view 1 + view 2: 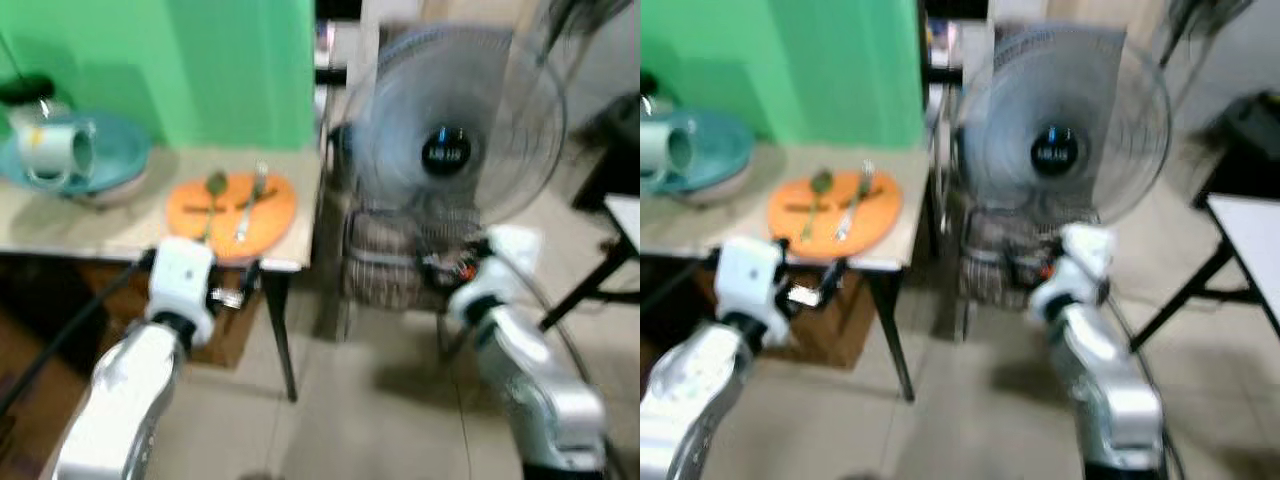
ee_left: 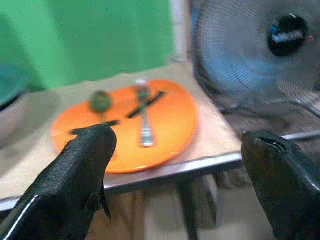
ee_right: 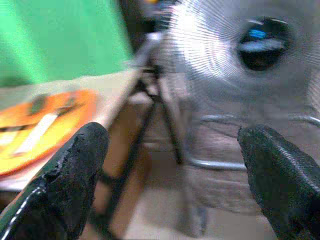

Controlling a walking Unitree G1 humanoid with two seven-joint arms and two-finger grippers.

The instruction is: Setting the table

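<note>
An orange plate (image 1: 232, 212) lies at the near right corner of a pale table (image 1: 80, 232). On it lie a spoon (image 1: 214, 186) and a fork (image 1: 252, 196) side by side. My left gripper (image 2: 177, 145) hovers open just in front of the table edge, facing the plate, with nothing between its fingers. My right gripper (image 3: 172, 135) is open and empty too, held off to the right of the table, in front of a fan. The picture is blurred.
A teal bowl (image 1: 110, 150) with a pale mug (image 1: 52, 150) in it sits at the table's back left, against a green wall. A large standing fan (image 1: 450, 130) is right of the table. Another table's corner (image 1: 625, 215) shows at far right, over tiled floor.
</note>
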